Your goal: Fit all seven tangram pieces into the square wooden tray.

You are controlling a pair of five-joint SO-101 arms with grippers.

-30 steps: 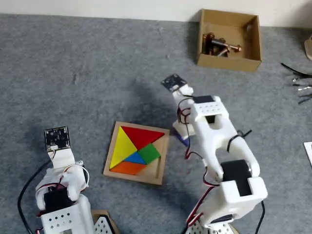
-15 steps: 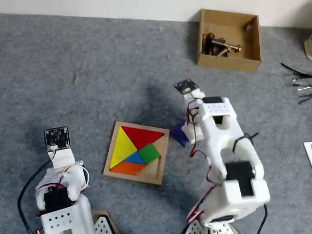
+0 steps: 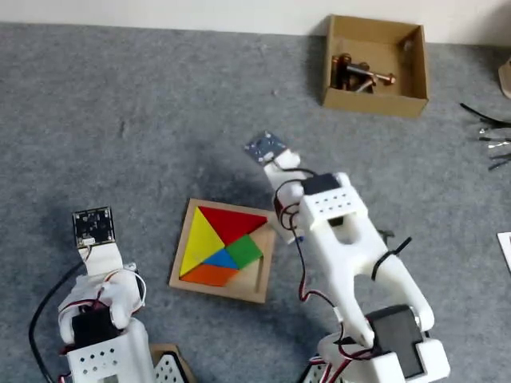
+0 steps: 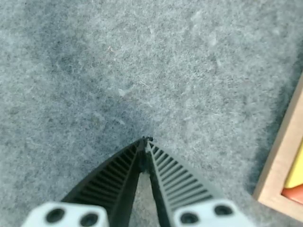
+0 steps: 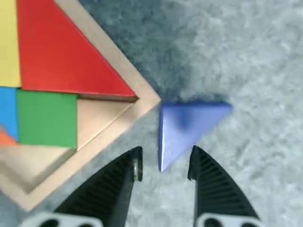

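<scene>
The right gripper (image 5: 164,160) has its 2 jaws apart, with the narrow tip of the blue triangle (image 5: 182,125) between them and touching neither. The triangle lies on the grey carpet (image 5: 255,56), just beside a corner of the square wooden tray (image 5: 147,96). The left gripper (image 4: 146,142) hangs over the carpet near the tray's edge, jaws together.

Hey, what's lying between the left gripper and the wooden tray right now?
Just bare grey carpet. In the left wrist view, the shut left gripper and the tray have nothing else between them.
</scene>
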